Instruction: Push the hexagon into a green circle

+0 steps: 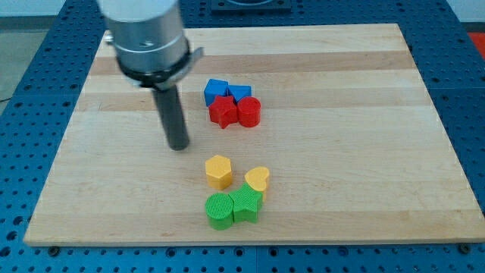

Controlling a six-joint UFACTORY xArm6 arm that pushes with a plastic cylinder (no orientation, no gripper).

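Wooden board (341, 68): yellow hexagon (218, 171) near my tip (179, 146), toward view's bottom right.

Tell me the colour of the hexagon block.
Yellow: the hexagon shows plainly in the camera view, just above the green circle.

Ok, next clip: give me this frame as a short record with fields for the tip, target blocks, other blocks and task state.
tip: my tip rests on the board, up and to the view's left of the yellow hexagon, apart from it
target: green circle, just below the hexagon, touching the green star
gap: hexagon and circle look barely apart
nearby: yellow heart right of the hexagon
far cluster: two blue blocks, red star, red cylinder
surface: wooden board
task state: not done
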